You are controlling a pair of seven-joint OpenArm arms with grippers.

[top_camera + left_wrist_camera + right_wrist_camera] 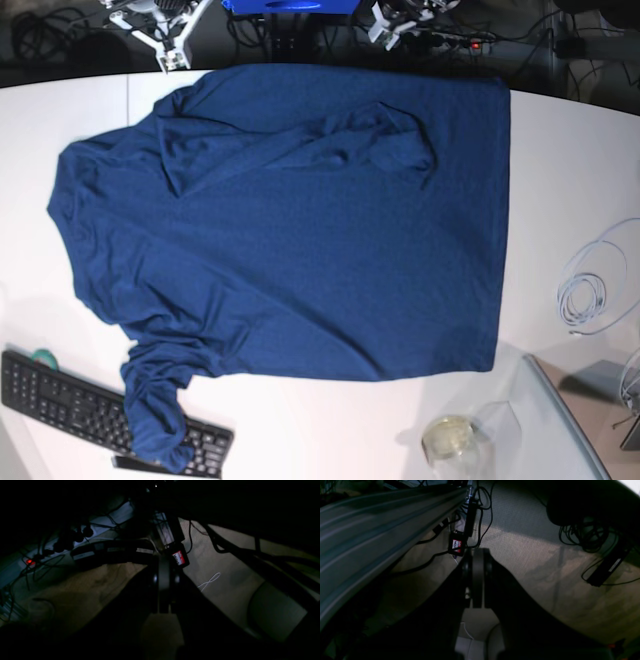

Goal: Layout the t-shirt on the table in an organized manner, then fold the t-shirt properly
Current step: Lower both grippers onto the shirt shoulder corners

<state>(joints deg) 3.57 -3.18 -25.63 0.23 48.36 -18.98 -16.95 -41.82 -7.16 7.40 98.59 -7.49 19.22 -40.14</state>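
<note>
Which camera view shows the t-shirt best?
The base view: the whole t-shirt lies spread on the table, one sleeve bunched over the keyboard. Both wrist views are dark, aimed at floor and cables, and show no shirt.

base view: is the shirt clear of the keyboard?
No. One bunched sleeve of the t-shirt lies over the keyboard at the bottom left.

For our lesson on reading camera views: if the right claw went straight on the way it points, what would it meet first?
Probably the black cables hanging just past the shut right claw, then the carpeted floor. Depth is unclear.
</note>
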